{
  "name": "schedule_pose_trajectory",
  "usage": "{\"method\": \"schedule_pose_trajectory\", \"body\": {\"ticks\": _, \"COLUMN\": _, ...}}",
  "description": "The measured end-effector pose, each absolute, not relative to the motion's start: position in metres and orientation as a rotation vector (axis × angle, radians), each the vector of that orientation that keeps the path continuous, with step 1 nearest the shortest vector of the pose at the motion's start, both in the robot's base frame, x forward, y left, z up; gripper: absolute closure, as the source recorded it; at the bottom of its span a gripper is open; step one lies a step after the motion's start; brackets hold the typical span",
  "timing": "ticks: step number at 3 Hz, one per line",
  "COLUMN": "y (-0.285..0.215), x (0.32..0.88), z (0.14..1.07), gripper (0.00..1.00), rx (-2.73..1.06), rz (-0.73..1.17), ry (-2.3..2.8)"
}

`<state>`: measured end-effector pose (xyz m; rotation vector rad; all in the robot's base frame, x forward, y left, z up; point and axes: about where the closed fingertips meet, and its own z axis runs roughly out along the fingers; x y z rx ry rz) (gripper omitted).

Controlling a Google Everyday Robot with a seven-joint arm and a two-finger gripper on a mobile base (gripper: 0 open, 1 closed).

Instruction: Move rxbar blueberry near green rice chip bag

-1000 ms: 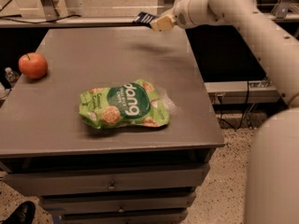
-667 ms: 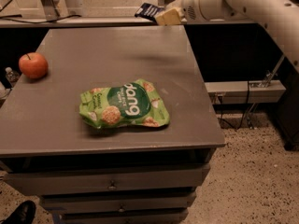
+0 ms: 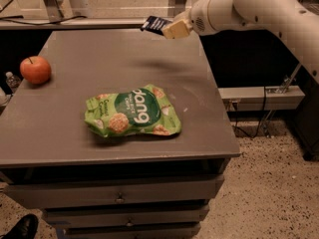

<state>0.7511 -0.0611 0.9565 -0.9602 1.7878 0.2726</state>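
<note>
From where I stand, the arm has swung its elbow up and out of the way over the last second. The gripper [image 3: 169, 28] has barely travelled: it rose a touch and has now dipped back, hanging over the far edge of the table [image 3: 99, 54]. What has not changed matters more: the rxbar blueberry [image 3: 154, 23] is pinched in the pincer, its dark wrapper sticking out past the closed fingers and lifted clear of the tabletop, with a faint shadow on the surface just under it. So I judge the pick to be done and the carry barely begun. The bar is well apart from the green rice chip bag [image 3: 133, 112], which has not shifted and lies flat on the table, nearer me than the pincer and slightly to the side the bar points toward. To finish, the pincer has to come toward the near edge and down, then let the bar go beside the bag, not on it. An apple [image 3: 35, 69] sits far off on that same side of the pincer, by the table's edge, well apart from both bar and bag and likewise unmoved. Counting up: one bar, one green bag, one apple, one table and one pincer on one arm. I see no second snack that could be mistaken for the target.
</note>
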Motion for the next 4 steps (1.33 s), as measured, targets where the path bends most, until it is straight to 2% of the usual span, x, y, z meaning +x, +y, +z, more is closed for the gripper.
{"method": "schedule_pose_trajectory", "body": {"ticks": 2, "y": -0.058, "x": 0.734, "z": 0.954, "gripper": 1.00, "rx": -1.016, "rz": 0.299, "ry": 1.808}}
{"method": "schedule_pose_trajectory", "body": {"ticks": 4, "y": -0.060, "x": 0.686, "z": 0.952, "gripper": 1.00, "rx": -1.075, "rz": 0.363, "ry": 1.847}}
